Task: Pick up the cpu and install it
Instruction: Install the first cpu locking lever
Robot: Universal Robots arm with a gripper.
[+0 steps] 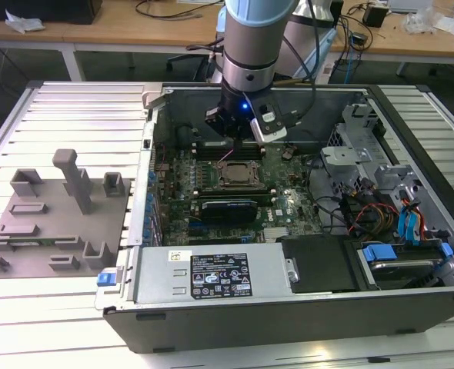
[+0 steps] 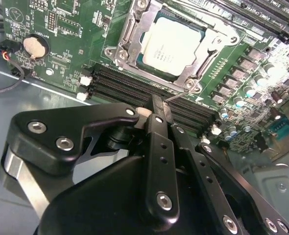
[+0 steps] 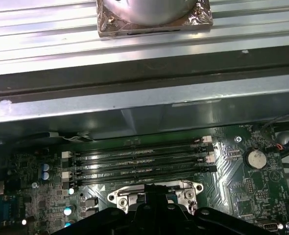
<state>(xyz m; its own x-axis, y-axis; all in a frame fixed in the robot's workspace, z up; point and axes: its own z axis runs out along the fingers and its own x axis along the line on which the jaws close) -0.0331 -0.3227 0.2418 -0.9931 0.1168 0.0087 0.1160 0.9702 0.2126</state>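
Open PC case [image 1: 412, 231] on table, green motherboard [image 2: 66, 44] inside. Gripper [image 2: 156, 110] hovers just above the board, fingers pinched narrow, holding nothing. The cpu [image 2: 170, 45] already lies flat in the metal-framed socket [image 2: 127, 36], silvery lid up. Prob light, stiff, fragile underside (grab by opposite edges). Square, so no real long axis.
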